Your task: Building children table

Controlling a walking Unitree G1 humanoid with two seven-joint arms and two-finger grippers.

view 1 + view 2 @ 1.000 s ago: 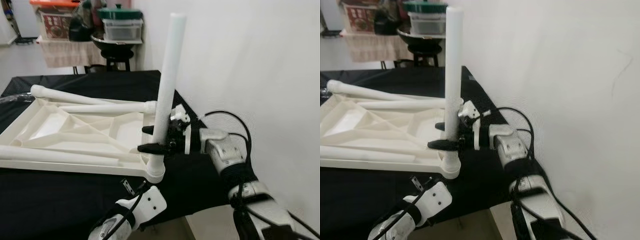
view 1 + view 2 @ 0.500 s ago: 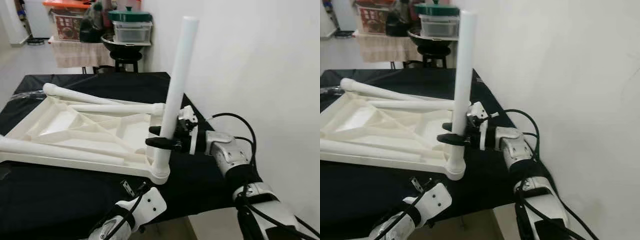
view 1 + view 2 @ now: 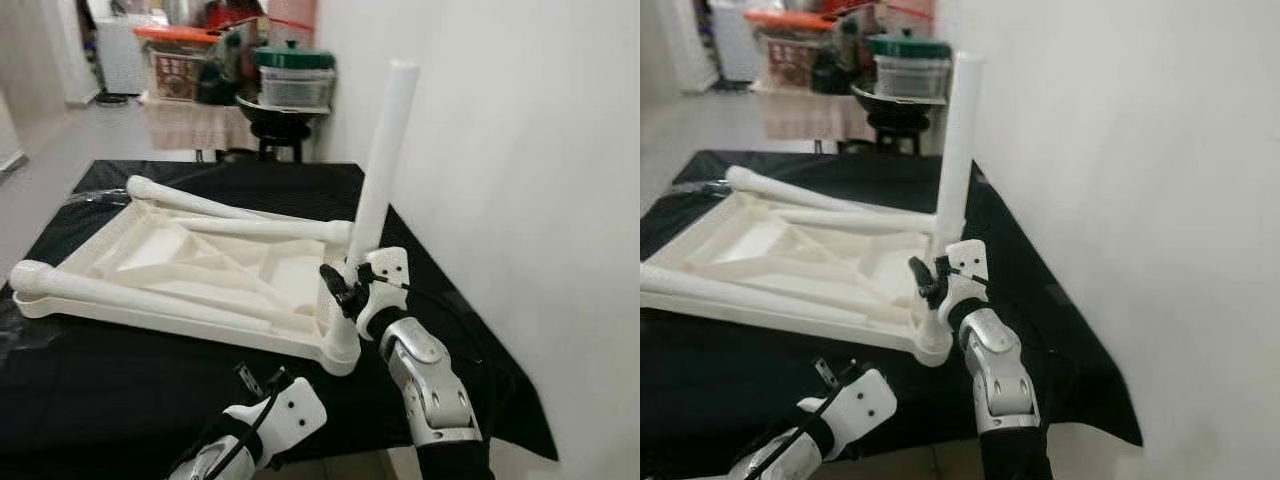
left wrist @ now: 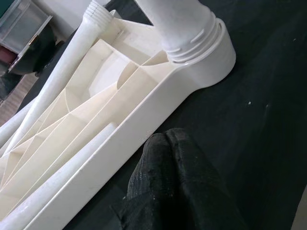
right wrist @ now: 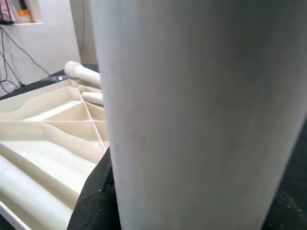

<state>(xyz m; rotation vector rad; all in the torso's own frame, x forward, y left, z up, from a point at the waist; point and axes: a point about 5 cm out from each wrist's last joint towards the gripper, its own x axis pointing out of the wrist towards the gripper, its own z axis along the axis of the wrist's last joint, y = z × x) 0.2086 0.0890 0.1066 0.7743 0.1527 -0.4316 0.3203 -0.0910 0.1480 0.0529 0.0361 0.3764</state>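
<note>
Looking over your scene, operator, largest item first:

Work surface: black cloth [image 3: 120,380] covers the table, with a white wall close on the robot's right.

Tabletop: white plastic tabletop [image 3: 190,270] lies upside down on the cloth, its ribbed underside facing up.

Loose legs: two white legs lie across the inverted top, one along the near edge [image 3: 120,295], one along the far side [image 3: 200,203]; a third, shorter run [image 3: 270,228] lies near the far one.

Upright leg: white leg [image 3: 383,160] stands in the corner socket [image 3: 345,350] nearest the robot, tilted slightly away from vertical.

Right gripper: your right gripper [image 3: 345,290] sits at the lower part of the upright leg, just above the socket. Black fingers lie against the leg on either side; the right wrist view puts the leg pressed up against the camera, so it reads as pinching the leg.

Left gripper: your left gripper [image 4: 163,143] rests low by the near rim of the tabletop, close to the socket. Fingertips look pressed together on nothing, though the wrist view is tight and you should treat that as probable.
</note>
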